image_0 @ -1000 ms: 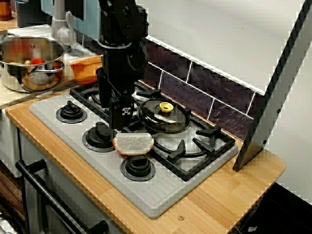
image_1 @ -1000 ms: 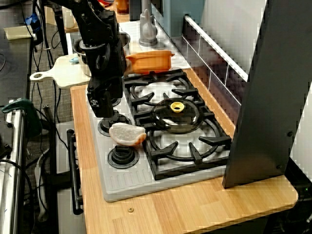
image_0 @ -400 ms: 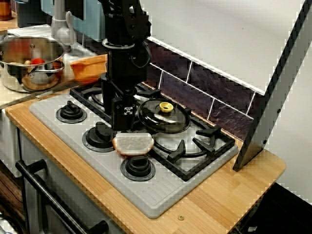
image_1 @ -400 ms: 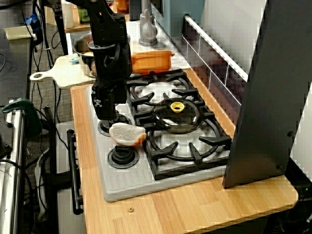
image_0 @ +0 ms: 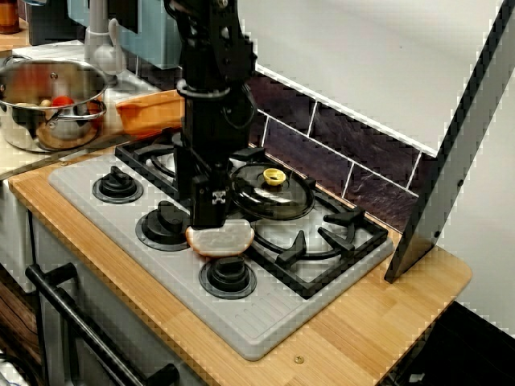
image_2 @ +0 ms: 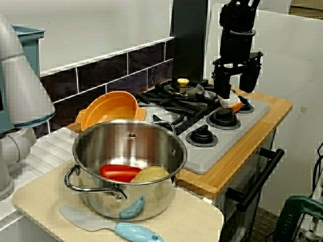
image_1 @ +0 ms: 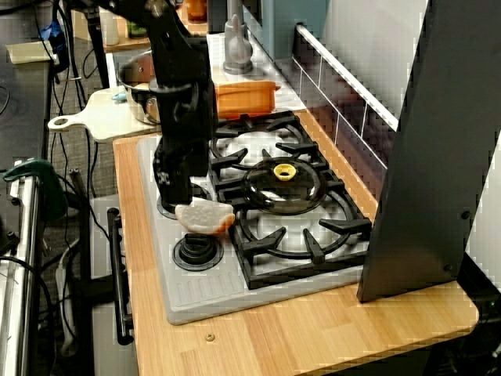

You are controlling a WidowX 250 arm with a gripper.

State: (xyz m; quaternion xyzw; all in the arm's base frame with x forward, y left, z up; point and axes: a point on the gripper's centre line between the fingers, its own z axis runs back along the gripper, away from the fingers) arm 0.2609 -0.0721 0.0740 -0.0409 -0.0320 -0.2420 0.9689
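A toy slice of bread (image_0: pixel 221 237), white with a brown crust, lies on the grey stove top (image_0: pixel 121 217) at the front edge of the black grate, between two burner knobs. My gripper (image_0: pixel 211 217) points straight down with its tip just over the slice's left end; whether it touches is hard to tell. In the view along the counter the gripper (image_1: pixel 177 197) stands just behind the bread (image_1: pixel 205 217). The view over the pot shows the gripper (image_2: pixel 236 86) with its fingers (image_2: pixel 221 84) apart and nothing between them, above the bread (image_2: pixel 230 103).
A dark lid with a yellow knob (image_0: pixel 273 191) rests on the grate right of the gripper. An orange bowl (image_2: pixel 108 108) sits behind the stove. A steel pot (image_2: pixel 128 166) holding red and tan items stands on a board beside a blue spatula (image_2: pixel 118 227). A dark upright panel (image_1: pixel 427 149) stands at the counter's end.
The gripper has lowered a little to just above the bread. The bread and lid have not moved.
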